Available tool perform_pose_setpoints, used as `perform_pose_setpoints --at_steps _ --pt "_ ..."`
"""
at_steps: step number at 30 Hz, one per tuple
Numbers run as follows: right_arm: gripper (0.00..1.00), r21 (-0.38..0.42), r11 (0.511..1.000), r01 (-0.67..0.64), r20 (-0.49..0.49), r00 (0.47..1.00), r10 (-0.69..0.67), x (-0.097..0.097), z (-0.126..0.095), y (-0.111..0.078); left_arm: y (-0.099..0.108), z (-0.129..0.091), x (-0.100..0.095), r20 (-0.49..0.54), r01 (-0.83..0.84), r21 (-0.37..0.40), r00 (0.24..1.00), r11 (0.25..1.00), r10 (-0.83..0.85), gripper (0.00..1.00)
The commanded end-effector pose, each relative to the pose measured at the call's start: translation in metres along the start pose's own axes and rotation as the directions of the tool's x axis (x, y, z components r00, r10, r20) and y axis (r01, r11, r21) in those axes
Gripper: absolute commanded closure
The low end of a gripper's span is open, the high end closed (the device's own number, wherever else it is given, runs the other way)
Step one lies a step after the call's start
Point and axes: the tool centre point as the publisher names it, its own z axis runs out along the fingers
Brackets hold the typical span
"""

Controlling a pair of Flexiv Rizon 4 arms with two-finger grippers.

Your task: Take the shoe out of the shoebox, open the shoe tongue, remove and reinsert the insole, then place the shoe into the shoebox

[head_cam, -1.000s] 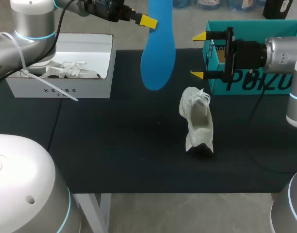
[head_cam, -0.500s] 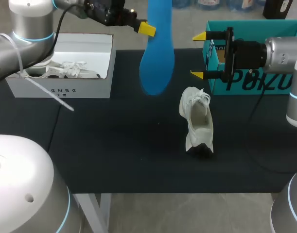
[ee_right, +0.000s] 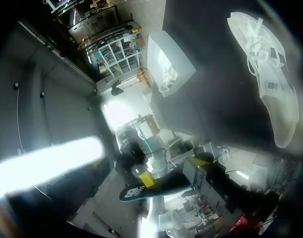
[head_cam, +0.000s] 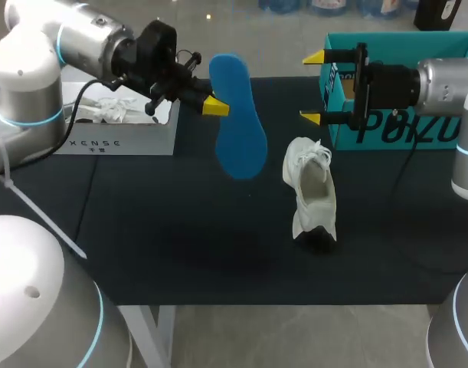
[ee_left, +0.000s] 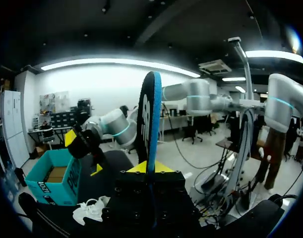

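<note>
While clamped in the left pincer, flat blue foam insole hanging upper centre, beside white laced sneaker on table, poised for reinsertion, probably. Right pincer apart, empty, upper right.

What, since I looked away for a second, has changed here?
The left tool came down, still shut on the insole, which now hangs lower and tilted, near the shoe. The shoe, right tool, white box and teal box stayed put.
</note>
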Motion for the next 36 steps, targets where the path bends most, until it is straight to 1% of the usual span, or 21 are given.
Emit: perform_pose_setpoints --at_steps 1,26,27,28,29,30,31,32,33,34,35,36 --pt "0.0 -0.001 1.0 -0.001 0.002 1.0 0.001 0.0 0.001 0.0 0.006 0.006 0.013 0.297 -0.245 -0.067 0.92 0.967 0.254 1.0" --pt "0.0 -0.001 1.0 -0.001 0.002 1.0 0.001 0.0 0.001 0.0 0.006 0.006 0.013 0.297 -0.245 -0.067 0.92 0.967 0.254 1.0" --pt "0.0 -0.001 1.0 -0.001 0.002 1.0 0.001 0.0 0.001 0.0 -0.016 0.002 0.0 0.289 -0.348 -0.082 0.889 0.934 0.356 1.0" --pt "0.0 -0.001 1.0 -0.001 0.002 1.0 0.001 0.0 0.001 0.0 -0.03 0.0 -0.008 0.276 -0.392 -0.103 0.872 0.914 0.405 1.0" --pt "0.0 -0.001 1.0 -0.001 0.002 1.0 0.001 0.0 0.001 0.0 -0.048 -0.003 -0.02 0.25 -0.491 -0.175 0.816 0.854 0.521 1.0" --pt "0.0 -0.001 1.0 -0.001 0.002 1.0 0.001 0.0 0.001 0.0 -0.06 -0.003 -0.025 0.225 -0.557 -0.182 0.779 0.811 0.585 1.0" --pt "0.0 -0.001 1.0 -0.001 0.002 1.0 0.001 0.0 0.001 0.0 -0.07 -0.003 -0.031 0.214 -0.595 -0.191 0.751 0.781 0.625 1.0" --pt "0.0 -0.001 1.0 -0.001 0.002 1.0 0.001 0.0 0.001 0.0 -0.079 -0.003 -0.037 0.151 -0.651 -0.239 0.708 0.72 0.69 1.0" --pt "0.0 -0.001 1.0 -0.001 0.002 1.0 0.001 0.0 0.001 0.0 -0.087 0.001 -0.04 0.064 -0.714 -0.248 0.662 0.655 0.746 1.0" --pt "0.0 -0.001 1.0 -0.001 0.002 1.0 0.001 0.0 0.001 0.0 -0.094 0.003 -0.043 0.061 -0.752 -0.248 0.617 0.611 0.785 1.0" --pt "0.0 -0.001 1.0 -0.001 0.002 1.0 0.001 0.0 0.001 0.0 -0.098 0.004 -0.045 0.059 -0.771 -0.25 0.591 0.586 0.804 1.0" --pt "0.0 -0.001 1.0 -0.001 0.002 1.0 0.001 0.0 0.001 0.0 -0.1 0.006 -0.046 0.024 -0.8 -0.253 0.557 0.544 0.83 1.0"
